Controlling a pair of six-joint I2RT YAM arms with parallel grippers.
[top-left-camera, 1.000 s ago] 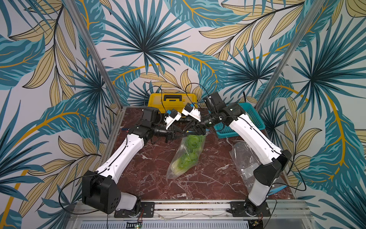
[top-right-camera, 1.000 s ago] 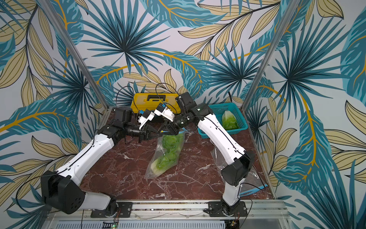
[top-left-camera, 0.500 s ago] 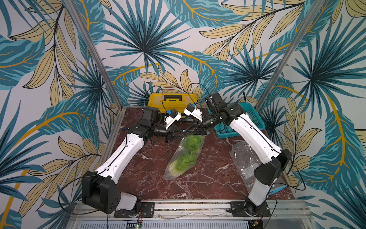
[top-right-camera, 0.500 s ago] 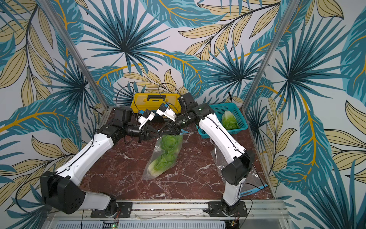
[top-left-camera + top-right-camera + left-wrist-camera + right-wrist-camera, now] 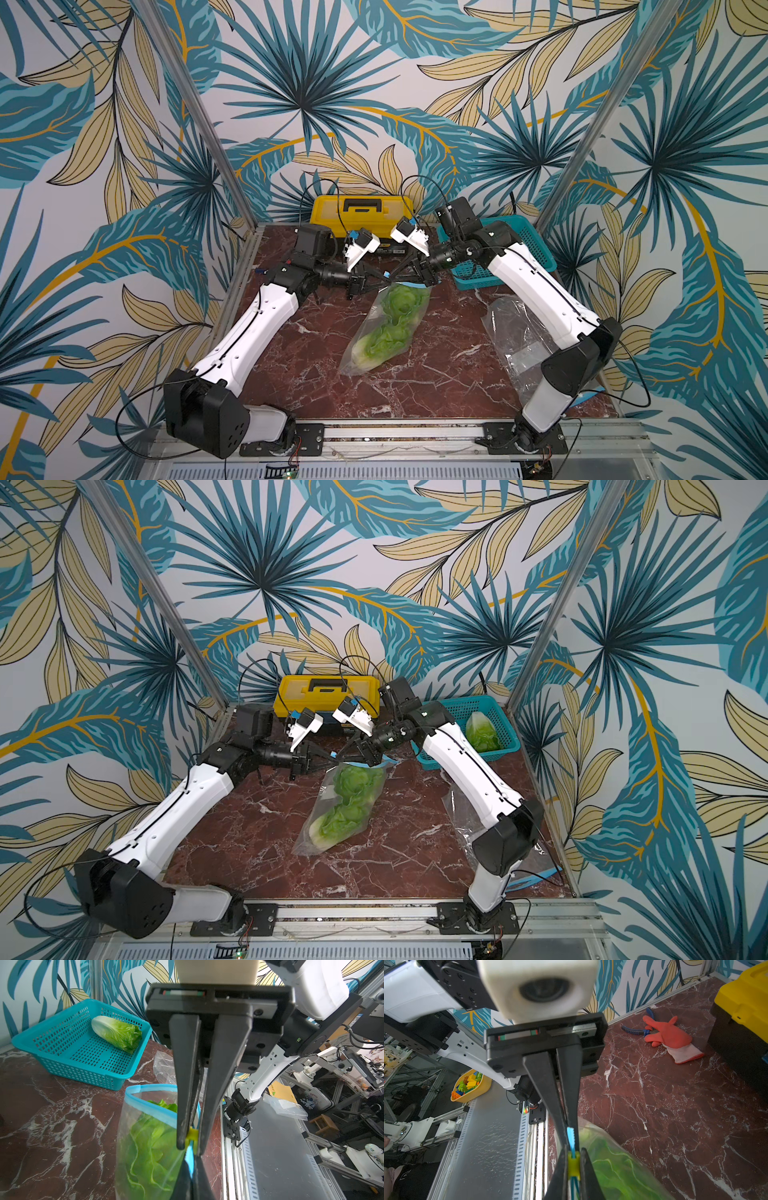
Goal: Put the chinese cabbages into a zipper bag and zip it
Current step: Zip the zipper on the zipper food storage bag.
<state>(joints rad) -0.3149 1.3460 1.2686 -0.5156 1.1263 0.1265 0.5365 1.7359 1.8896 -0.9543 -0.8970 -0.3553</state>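
The left end effector pinched the bag's blue zip strip. The right end effector gripped the yellow slider. Cabbages sat inside (another cabbage lay in the basket).

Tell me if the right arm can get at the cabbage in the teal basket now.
Likely not yet: the right gripper is shut on the yellow zip slider. The cabbage lies uncovered in the basket beside that arm, so release first.

zipper bag cut off, basket half hidden
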